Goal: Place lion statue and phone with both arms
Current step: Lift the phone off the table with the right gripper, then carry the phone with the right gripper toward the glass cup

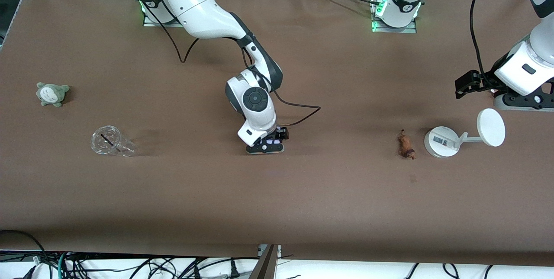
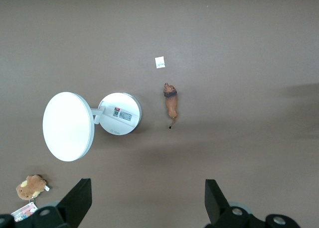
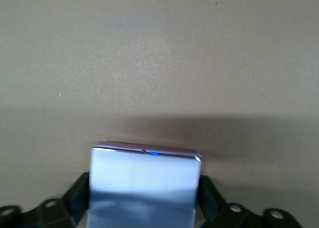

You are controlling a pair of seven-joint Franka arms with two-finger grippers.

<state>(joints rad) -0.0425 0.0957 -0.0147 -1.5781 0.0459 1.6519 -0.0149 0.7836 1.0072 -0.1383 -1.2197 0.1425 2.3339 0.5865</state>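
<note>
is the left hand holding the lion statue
No, the left hand is open and up in the air, while the lion statue lies on the table.

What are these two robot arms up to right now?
The right gripper is down at the middle of the table, its fingers starting to close around the phone. The left gripper hangs open in the air at its own end of the table, holding nothing. The lion statue lies on the table beside a white stand, untouched.
</note>
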